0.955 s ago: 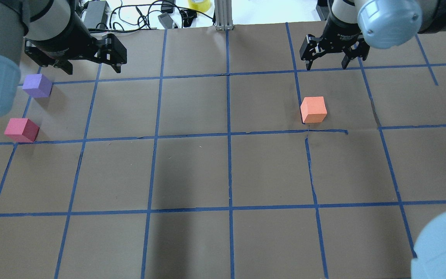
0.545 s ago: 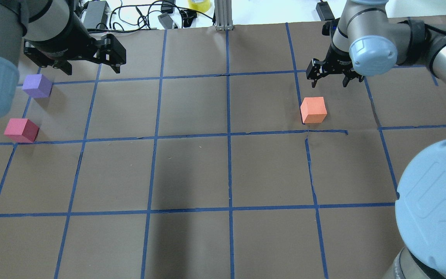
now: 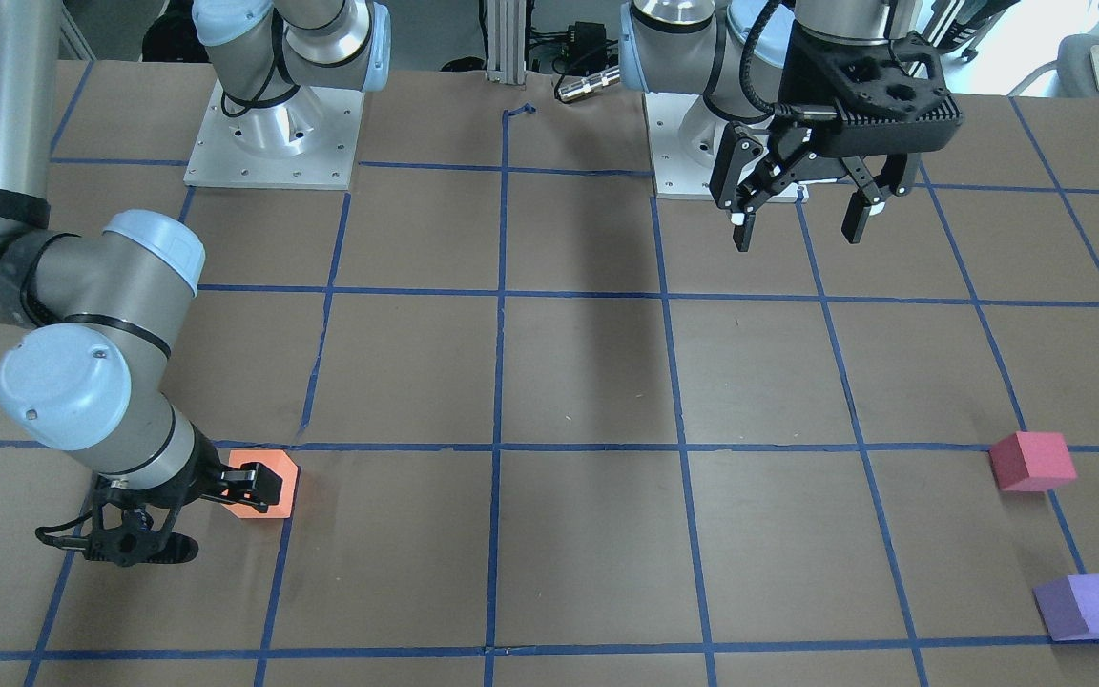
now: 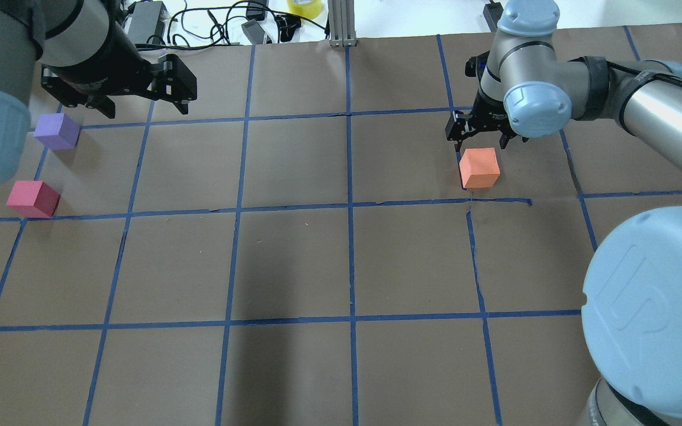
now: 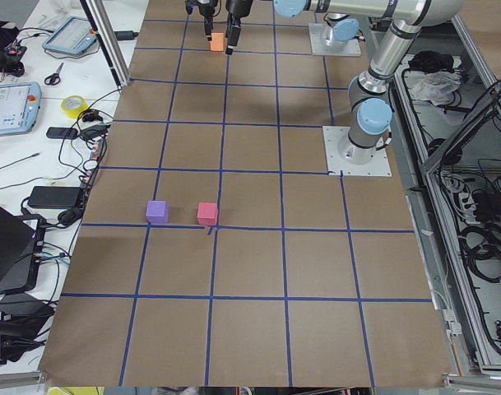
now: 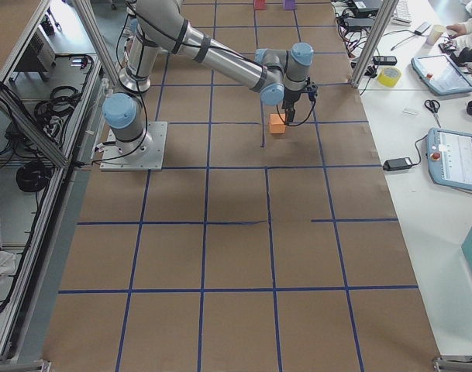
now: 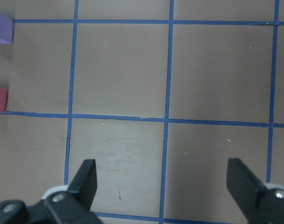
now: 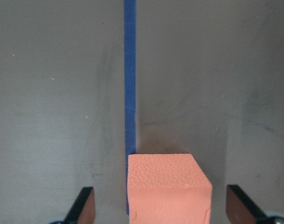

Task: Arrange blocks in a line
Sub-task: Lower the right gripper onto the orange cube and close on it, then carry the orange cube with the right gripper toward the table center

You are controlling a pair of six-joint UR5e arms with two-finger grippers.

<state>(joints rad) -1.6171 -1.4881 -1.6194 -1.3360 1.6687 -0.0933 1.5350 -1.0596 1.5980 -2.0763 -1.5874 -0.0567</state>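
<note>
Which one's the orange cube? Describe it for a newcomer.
On the brown table, look below the open right end effector. The orange block sits there alone; the red block and purple block are paired at the left end.

Brown table (image 4: 293, 260), blue tape grid (image 4: 350, 205), white side bench (image 6: 406, 132).

The orange cube (image 4: 479, 168) sits flat on the brown paper (image 4: 293, 165) on the robot's right side, one edge over a blue tape line (image 8: 129, 70). The crimson red cube (image 4: 32, 199) and purple cube (image 4: 56, 131) rest far left, near each other but apart.
</note>
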